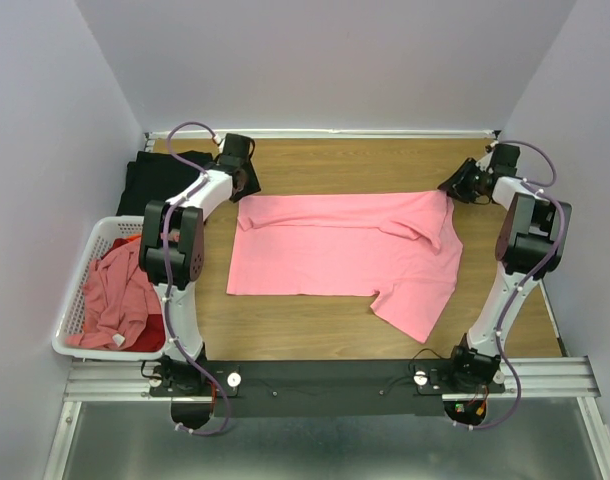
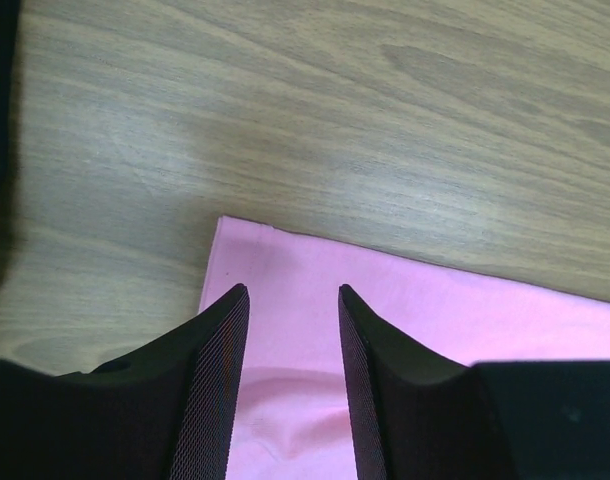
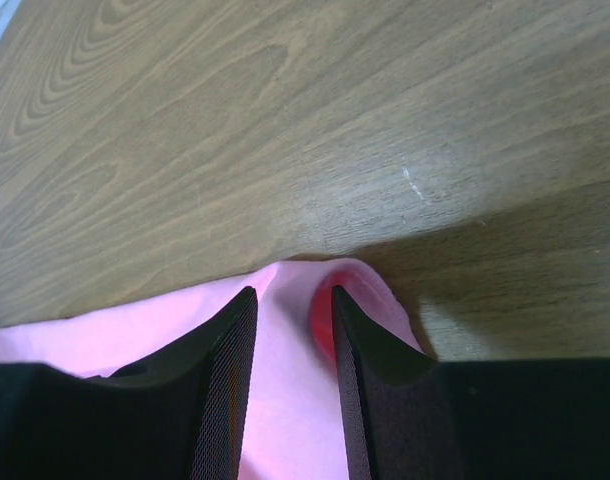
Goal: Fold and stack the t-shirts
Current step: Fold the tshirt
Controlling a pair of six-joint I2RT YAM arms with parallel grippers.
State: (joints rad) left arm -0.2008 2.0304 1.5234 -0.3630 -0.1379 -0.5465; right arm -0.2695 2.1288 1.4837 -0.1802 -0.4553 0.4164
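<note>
A salmon-pink t-shirt lies spread flat across the middle of the wooden table, one sleeve hanging toward the near right. My left gripper is over its far left corner. In the left wrist view that gripper is open, with the pink cloth lying slack and slightly wrinkled below the gap. My right gripper is at the shirt's far right corner. In the right wrist view it is open too, with pink cloth in the gap and a hem fold curling round the right fingertip.
A black t-shirt lies at the back left corner, behind the left arm. A white slatted basket at the left edge holds crumpled pink and red shirts. Walls close the table on three sides.
</note>
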